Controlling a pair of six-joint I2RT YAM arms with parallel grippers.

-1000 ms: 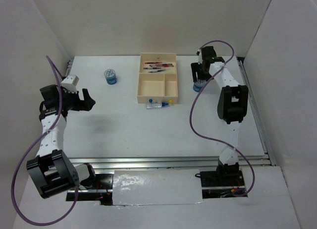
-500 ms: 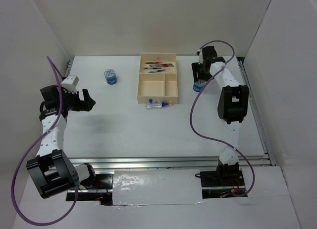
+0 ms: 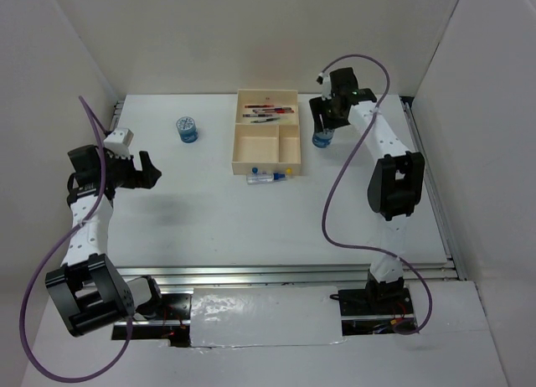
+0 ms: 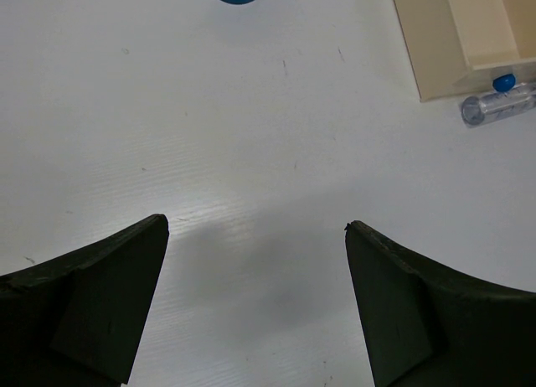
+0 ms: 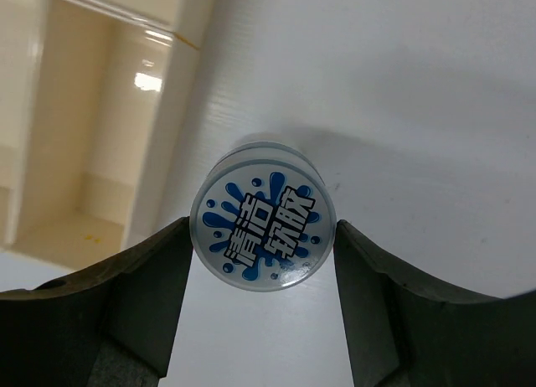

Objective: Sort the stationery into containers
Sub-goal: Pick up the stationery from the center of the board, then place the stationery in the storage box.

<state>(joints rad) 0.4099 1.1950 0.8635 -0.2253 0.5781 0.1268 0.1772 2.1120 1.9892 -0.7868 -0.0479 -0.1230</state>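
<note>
The cream tray [image 3: 237,144] lies at the back middle, with several pens [image 3: 268,112] in its long far section. My right gripper [image 3: 323,127] is shut on a blue-and-white cylinder [image 3: 321,139], held just right of the tray. In the right wrist view both fingers press the cylinder [image 5: 263,222], with the tray [image 5: 100,152] to its left. The second cylinder [image 3: 188,129] stands left of the tray. A clear bottle [image 3: 266,178] lies in front of the tray. My left gripper [image 3: 151,171] is open and empty at the far left, over bare table [image 4: 255,228].
A tiny blue piece [image 4: 503,82] sits at the tray's front edge beside the clear bottle [image 4: 498,106]; a yellow piece [image 3: 287,170] is near it. White walls close in on three sides. A metal rail runs along the table's right and near edges.
My right gripper has swung left toward the tray's right side with the cylinder in it. The left arm has not moved.
</note>
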